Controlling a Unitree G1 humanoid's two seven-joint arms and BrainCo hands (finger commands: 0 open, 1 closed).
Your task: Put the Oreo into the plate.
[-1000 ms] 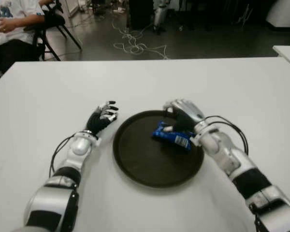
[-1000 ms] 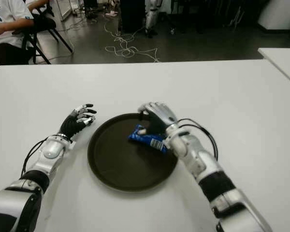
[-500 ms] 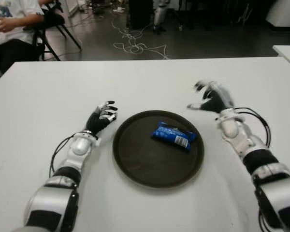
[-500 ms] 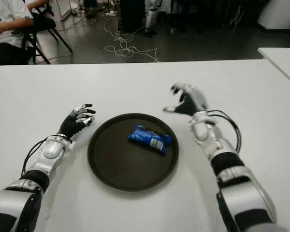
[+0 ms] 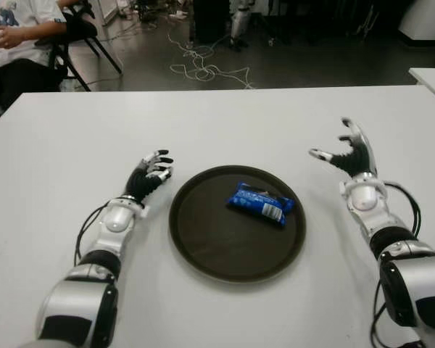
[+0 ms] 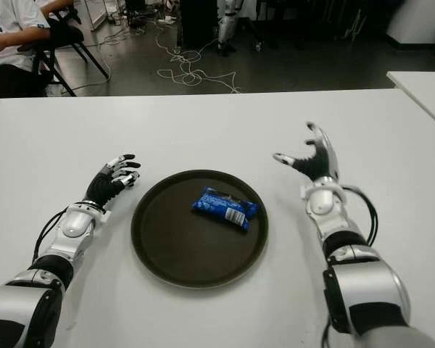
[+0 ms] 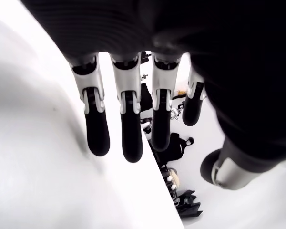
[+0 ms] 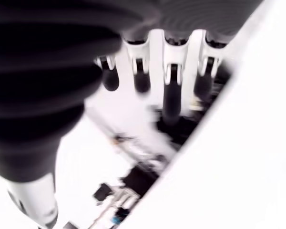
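Note:
A blue Oreo packet (image 5: 261, 203) lies inside the dark round plate (image 5: 203, 239), toward its far right part. My right hand (image 5: 346, 154) is raised above the white table to the right of the plate, fingers spread and empty, well apart from the packet. Its wrist view shows straight fingers (image 8: 174, 90) with nothing between them. My left hand (image 5: 151, 172) shows just left of the plate's rim, its fingers (image 7: 128, 119) relaxed and holding nothing.
The white table (image 5: 225, 123) stretches wide around the plate. A second white table corner (image 5: 431, 76) shows at the far right. A seated person (image 5: 14, 36) and a chair are at the back left, and cables (image 5: 203, 69) lie on the floor beyond the table.
My right hand let go of the Oreo packet, lifted off the plate and swung out to the right, opening its fingers. The packet stays in the plate. The left hand has barely moved.

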